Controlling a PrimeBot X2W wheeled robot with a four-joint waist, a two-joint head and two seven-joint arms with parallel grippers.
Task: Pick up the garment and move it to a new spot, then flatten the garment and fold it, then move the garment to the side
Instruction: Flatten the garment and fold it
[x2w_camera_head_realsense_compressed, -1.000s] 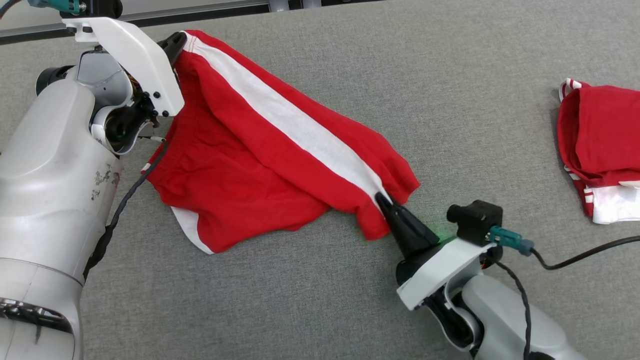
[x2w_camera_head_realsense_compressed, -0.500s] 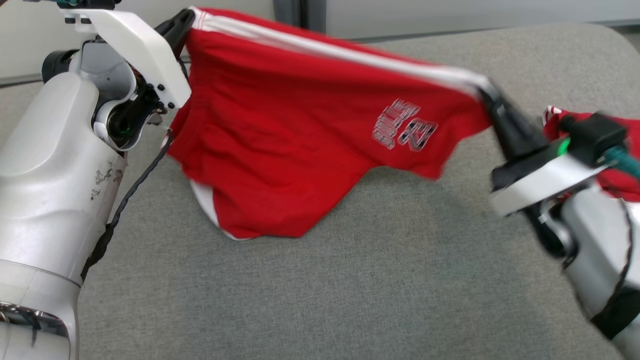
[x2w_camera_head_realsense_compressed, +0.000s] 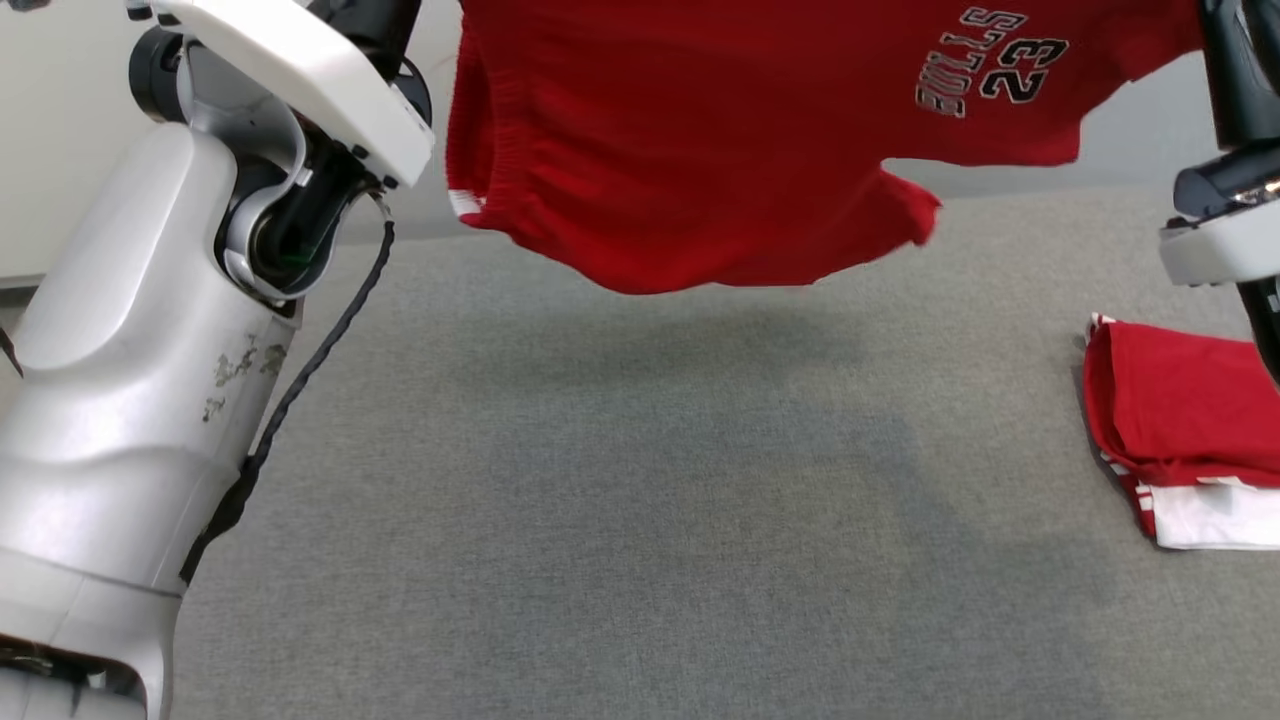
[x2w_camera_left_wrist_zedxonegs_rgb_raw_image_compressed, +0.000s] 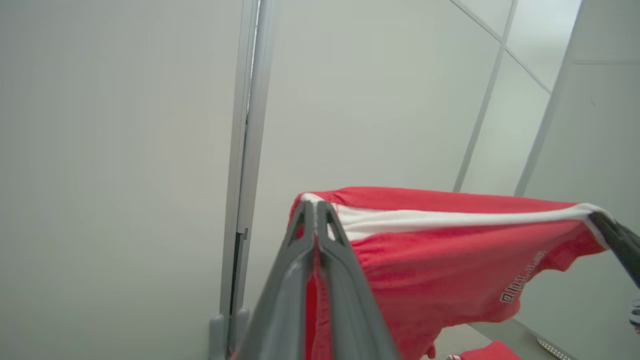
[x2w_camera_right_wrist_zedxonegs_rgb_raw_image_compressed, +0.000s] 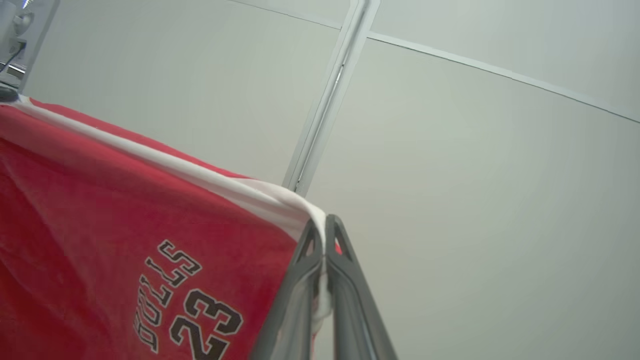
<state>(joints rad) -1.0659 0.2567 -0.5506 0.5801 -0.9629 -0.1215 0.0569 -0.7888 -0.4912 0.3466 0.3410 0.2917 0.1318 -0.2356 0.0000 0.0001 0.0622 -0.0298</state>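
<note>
In the head view, the top edge cuts off the hanging garment (x2w_camera_head_realsense_compressed: 720, 150) above its printed number, hiding where the left gripper (x2w_camera_left_wrist_zedxonegs_rgb_raw_image_compressed: 315, 212) and right gripper (x2w_camera_right_wrist_zedxonegs_rgb_raw_image_compressed: 325, 225) pinch it, and the folded red cloth (x2w_camera_head_realsense_compressed: 1180, 420) by the table's (x2w_camera_head_realsense_compressed: 600, 520) right edge runs off frame.

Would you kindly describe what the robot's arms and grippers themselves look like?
The left arm is a glossy pale-grey shell with scuff marks, a white wrist plate and a black cable alongside. The left gripper and right gripper each have two long, tapering dark-grey fingers with triangular cut-outs near the tips.
</note>
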